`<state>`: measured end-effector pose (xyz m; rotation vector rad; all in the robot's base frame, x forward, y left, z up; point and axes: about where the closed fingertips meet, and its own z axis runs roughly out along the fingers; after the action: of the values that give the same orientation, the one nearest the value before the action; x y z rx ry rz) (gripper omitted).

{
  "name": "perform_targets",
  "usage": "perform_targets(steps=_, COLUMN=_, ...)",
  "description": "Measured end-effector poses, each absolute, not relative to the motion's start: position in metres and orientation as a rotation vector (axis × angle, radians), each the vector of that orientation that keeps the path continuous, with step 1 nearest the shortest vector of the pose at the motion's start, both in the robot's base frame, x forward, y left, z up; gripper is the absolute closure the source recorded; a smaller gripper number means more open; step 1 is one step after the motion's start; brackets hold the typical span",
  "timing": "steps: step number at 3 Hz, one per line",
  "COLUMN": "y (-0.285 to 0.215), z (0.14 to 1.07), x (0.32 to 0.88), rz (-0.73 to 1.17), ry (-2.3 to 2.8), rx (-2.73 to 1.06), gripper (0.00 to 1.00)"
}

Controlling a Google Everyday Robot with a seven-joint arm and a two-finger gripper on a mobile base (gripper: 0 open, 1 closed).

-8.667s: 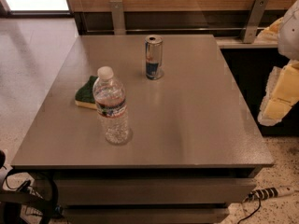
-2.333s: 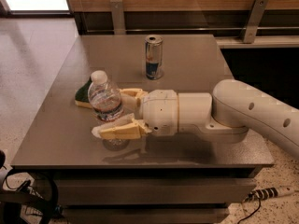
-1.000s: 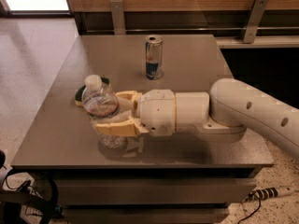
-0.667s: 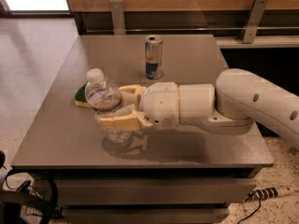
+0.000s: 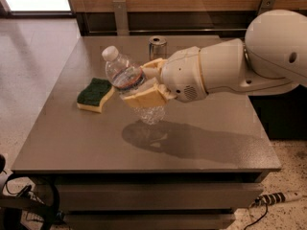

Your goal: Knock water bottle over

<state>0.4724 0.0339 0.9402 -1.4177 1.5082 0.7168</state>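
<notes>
**Inspector:** What lay left of the gripper (image 5: 135, 83)?

**Operator:** A green and yellow sponge (image 5: 95, 94), flat on the tabletop (image 5: 206, 143), near the gripper but apart from it.

**Inspector:** And the water bottle (image 5: 125, 74)?

**Operator:** It was between the gripper's fingers (image 5: 142, 97), one across its near side and one behind it. The gripper appeared to be pinching the bottle at the label band. The bottle leaned hard, with its white cap (image 5: 110, 53) up and to the left of the gripper. Its base was below the gripper, close over the tabletop. I could not tell whether the base touched.

**Inspector:** Anything behind or to the right?

**Operator:** A drink can (image 5: 157, 47) stood upright just behind the gripper. The white arm (image 5: 230, 71) ran off to the right.

**Inspector:** Your judgement on the step?

**Operator:** The bottle was tipped but not down, so the task was not finished. The sound course was to carry the lean on leftward and forward, towards the bare tabletop in front of the sponge. The fingers should then open low, so the bottle settled on its side rather than dropped.

**Inspector:** Risks?

**Operator:** A ribbed, round bottle would likely roll once it was lying down. Swinging the gripper back could clip the can.
</notes>
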Motion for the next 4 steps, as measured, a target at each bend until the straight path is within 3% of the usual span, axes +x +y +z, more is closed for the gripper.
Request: perform_targets(steps=4, y=0.027, z=0.889, x=0.477, rz=0.281, ry=2.085, rx=-1.640, gripper=1.00)
